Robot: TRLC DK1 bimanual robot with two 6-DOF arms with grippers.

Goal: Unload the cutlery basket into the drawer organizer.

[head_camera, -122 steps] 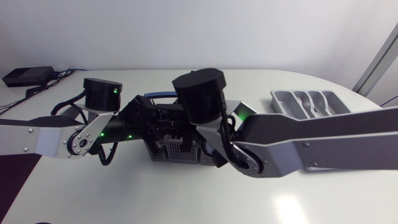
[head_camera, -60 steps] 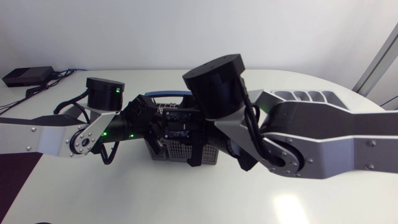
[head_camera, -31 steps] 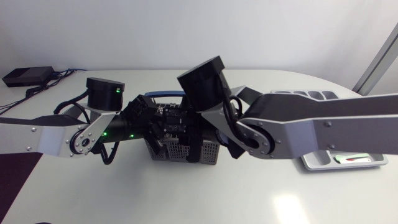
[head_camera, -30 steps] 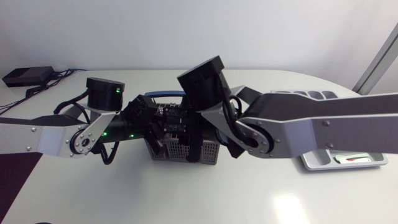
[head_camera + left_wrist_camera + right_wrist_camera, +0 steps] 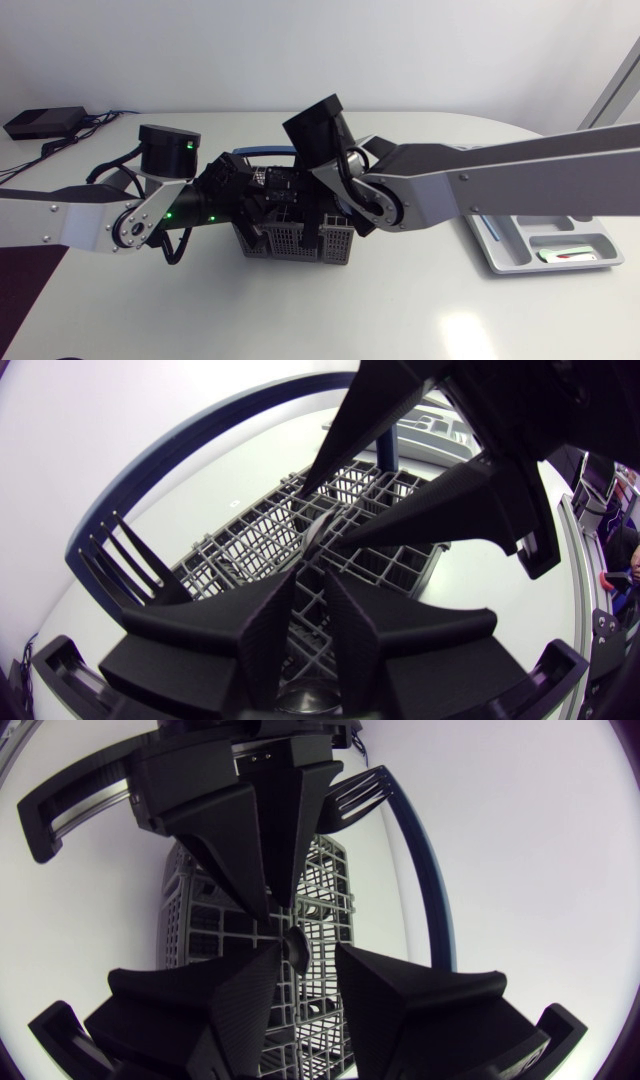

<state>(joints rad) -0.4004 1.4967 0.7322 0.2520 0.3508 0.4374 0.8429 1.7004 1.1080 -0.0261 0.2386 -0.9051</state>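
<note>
The grey mesh cutlery basket [image 5: 290, 242] with a blue bail handle [image 5: 200, 435] stands mid-table. Both grippers meet above it. My left gripper [image 5: 258, 208] [image 5: 312, 585] comes in from the left, its fingers nearly together, seemingly on a thin dark utensil [image 5: 318, 535]. My right gripper [image 5: 305, 205] [image 5: 300, 970] faces it tip to tip and is open, with the utensil's end [image 5: 295, 945] in the gap between its fingers. A black fork [image 5: 125, 555] [image 5: 355, 792] stands in the basket beside them. The grey drawer organizer [image 5: 520, 258] lies at the right.
A red and green item [image 5: 570, 256] lies in the organizer's near compartment. My right arm's long link [image 5: 500, 185] spans the table between basket and organizer. A black box with cables [image 5: 45, 122] sits at the far left corner.
My right arm's gripper has come lower and the forearm slants more steeply, uncovering more of the organizer. Its gripper stays at the basket. The left arm has not moved.
</note>
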